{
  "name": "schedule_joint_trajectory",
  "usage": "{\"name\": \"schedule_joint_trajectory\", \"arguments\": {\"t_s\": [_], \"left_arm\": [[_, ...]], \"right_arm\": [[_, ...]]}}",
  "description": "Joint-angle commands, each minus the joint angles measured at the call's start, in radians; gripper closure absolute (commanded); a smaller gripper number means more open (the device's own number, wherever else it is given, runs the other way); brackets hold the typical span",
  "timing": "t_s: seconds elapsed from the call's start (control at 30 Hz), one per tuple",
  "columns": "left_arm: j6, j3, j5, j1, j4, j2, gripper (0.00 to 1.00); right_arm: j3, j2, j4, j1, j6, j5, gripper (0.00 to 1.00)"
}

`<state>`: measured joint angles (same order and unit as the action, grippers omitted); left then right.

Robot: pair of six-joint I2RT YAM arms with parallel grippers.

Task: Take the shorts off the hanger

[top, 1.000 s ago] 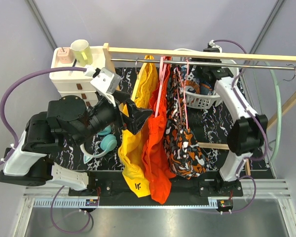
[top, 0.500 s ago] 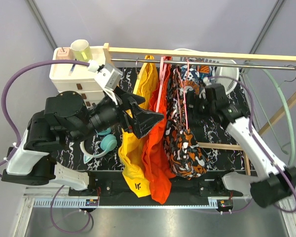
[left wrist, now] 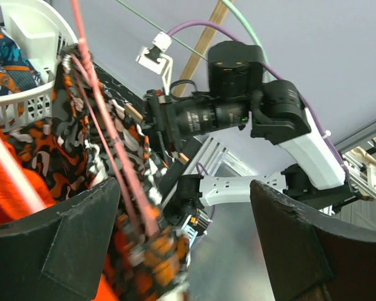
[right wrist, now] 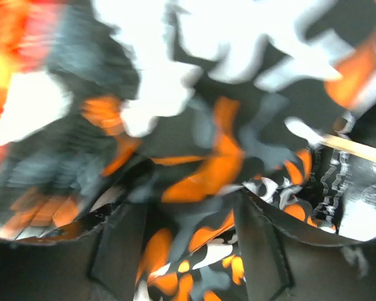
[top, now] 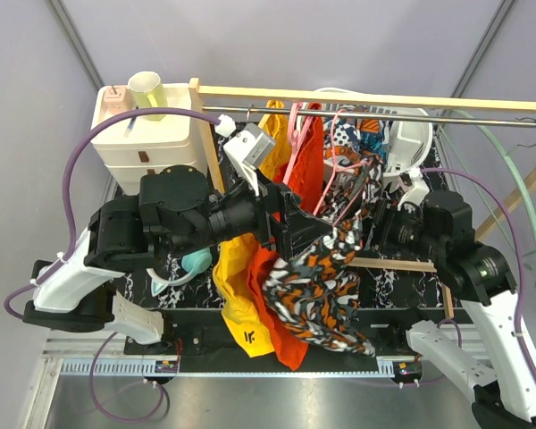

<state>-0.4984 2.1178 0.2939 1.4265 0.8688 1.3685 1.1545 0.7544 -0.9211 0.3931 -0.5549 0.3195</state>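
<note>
We look down on a worktop [top: 393, 290] with a black-and-white marbled surface, closed in by plain pale grey walls [top: 277, 40]. A wooden rail [top: 384, 96] and a metal rod [top: 464, 118] cross the upper part of the overhead frame. At upper left a white drawer unit [top: 147, 134] carries a yellow-green cup [top: 146, 88]. At upper right a white basket [top: 409, 143] holds the blue and teal shorts [top: 368, 125]. Yellow shorts [top: 237, 295] and orange-red shorts [top: 305, 165] hang left of centre. The orange, black and white patterned shorts [top: 317, 286] spread from a pink hanger [top: 339, 165] at centre down to the lower middle. Our left claw [left wrist: 185, 194] is released, its fingers wide apart, with the hanger and that cloth beside one finger. Our right claw [right wrist: 188, 200] has the same cloth between its fingers, but it is still partly open and not clenched.
</note>
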Motion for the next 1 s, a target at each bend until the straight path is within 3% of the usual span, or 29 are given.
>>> {"name": "schedule_joint_trajectory", "arguments": {"t_s": [0.0, 0.1, 0.2, 0.47, 0.6, 0.97], "left_arm": [[-0.016, 0.068, -0.021, -0.003, -0.048, 0.014, 0.14], [-0.011, 0.067, 0.008, -0.001, -0.05, 0.011, 0.16], [-0.011, 0.057, 0.057, -0.003, -0.044, 0.011, 0.16], [0.017, 0.12, 0.177, -0.001, 0.019, 0.112, 0.31], [0.017, 0.244, 0.275, -0.003, 0.105, 0.208, 0.36], [0.018, 0.274, 0.453, -0.003, 0.13, 0.29, 0.41]], "right_arm": [[0.086, -0.029, -0.007, 0.009, 0.044, 0.094, 0.37], [0.106, -0.059, -0.03, 0.009, 0.009, -0.061, 0.33], [0.105, -0.092, -0.001, 0.009, -0.055, -0.079, 0.28], [0.034, -0.168, 0.199, 0.009, -0.301, 0.09, 0.27], [0.086, -0.175, 0.13, 0.01, -0.309, 0.09, 0.27], [0.165, -0.187, 0.008, 0.009, -0.257, 0.132, 0.27]]}}
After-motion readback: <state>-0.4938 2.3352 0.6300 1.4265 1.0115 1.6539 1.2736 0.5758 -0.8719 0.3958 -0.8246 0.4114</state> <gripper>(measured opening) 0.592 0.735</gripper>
